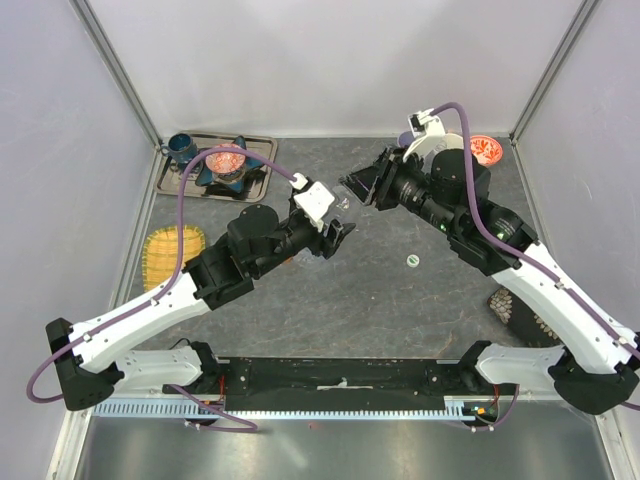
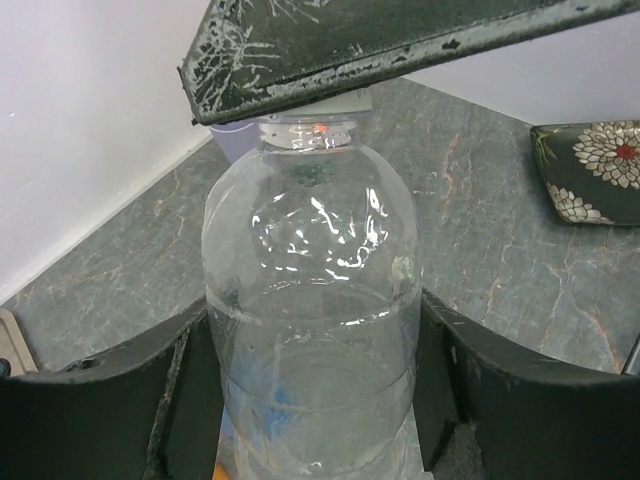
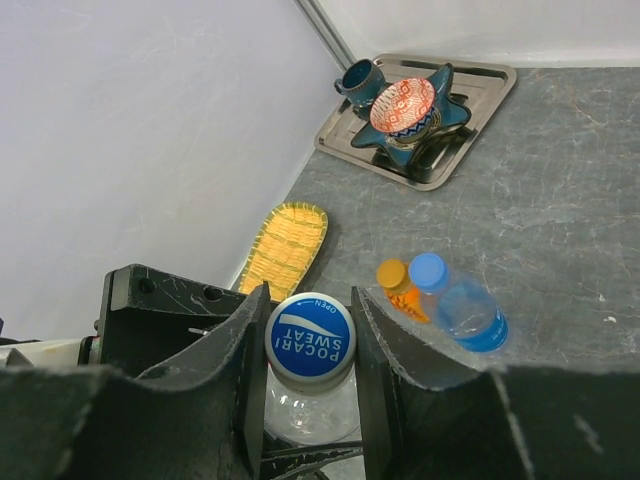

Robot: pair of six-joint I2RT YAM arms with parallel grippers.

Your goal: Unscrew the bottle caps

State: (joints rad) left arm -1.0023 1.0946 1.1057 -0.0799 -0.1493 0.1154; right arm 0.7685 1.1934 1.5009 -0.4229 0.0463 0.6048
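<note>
A clear bottle (image 2: 310, 300) stands upright between my left gripper's (image 2: 315, 340) fingers, which press on its lower body. In the top view the bottle (image 1: 345, 207) is held above mid-table between my left gripper (image 1: 335, 238) and my right gripper (image 1: 358, 187). In the right wrist view my right gripper (image 3: 310, 340) is shut on the bottle's blue cap (image 3: 310, 338), a finger touching each side. An orange bottle (image 3: 400, 287) and a blue-tinted bottle (image 3: 465, 310), both capped, lie together on the table below. The second clear bottle is out of view.
A metal tray (image 1: 175, 185) at the back left holds a blue cup (image 1: 182, 147) and a patterned bowl (image 1: 226, 161). A yellow woven mat (image 1: 170, 255) lies at the left. A small white ring (image 1: 411, 261) lies mid-table. A red bowl (image 1: 485, 150) is at the back right.
</note>
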